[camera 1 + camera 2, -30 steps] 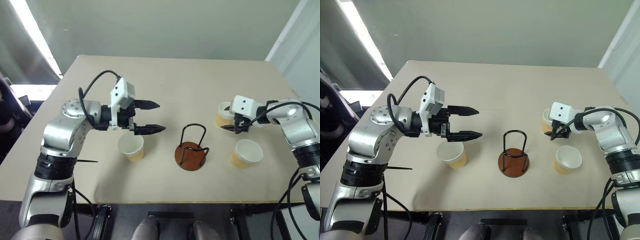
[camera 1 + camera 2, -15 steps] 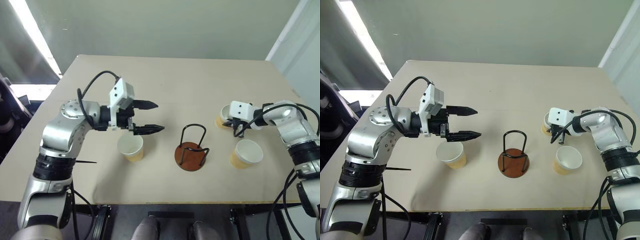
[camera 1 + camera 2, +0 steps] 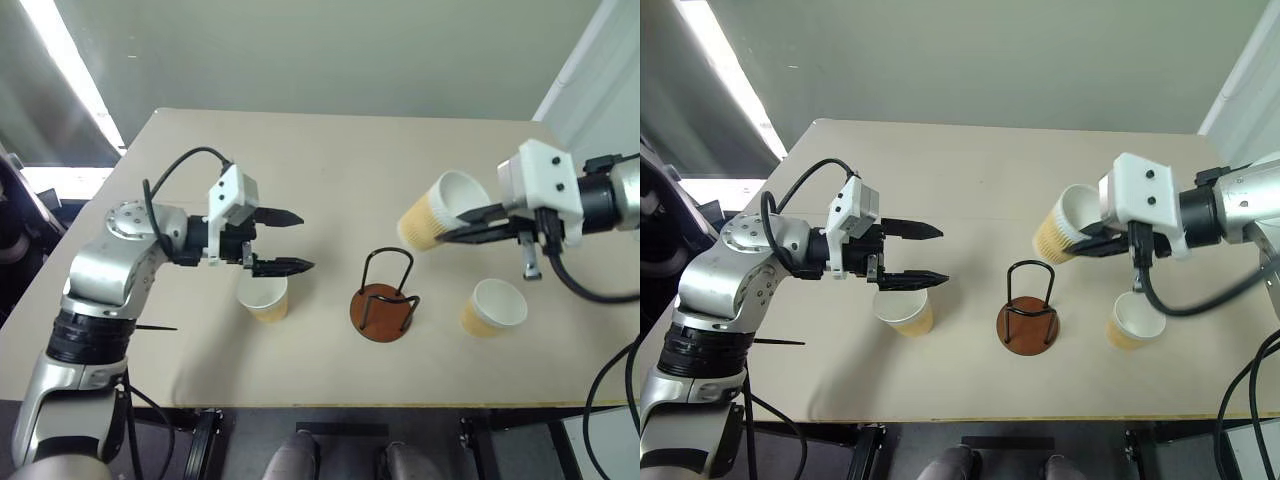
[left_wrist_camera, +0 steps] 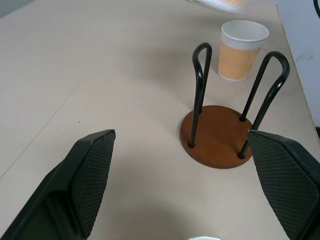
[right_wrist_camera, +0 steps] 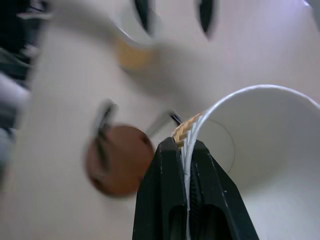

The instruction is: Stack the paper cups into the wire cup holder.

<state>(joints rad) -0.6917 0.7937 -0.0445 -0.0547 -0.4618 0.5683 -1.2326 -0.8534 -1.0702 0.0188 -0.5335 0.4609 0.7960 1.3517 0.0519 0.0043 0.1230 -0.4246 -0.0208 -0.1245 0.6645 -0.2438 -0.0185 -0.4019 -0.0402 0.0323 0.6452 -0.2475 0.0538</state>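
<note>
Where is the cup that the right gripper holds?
In the head views, the held cup is lifted off the table on the robot's right, tilted, above and right of the wire holder.

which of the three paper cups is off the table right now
The cup pinched by its rim in the right pincer, tilted in the air above the wire holder. The other two cups stand upright on the table.
</note>
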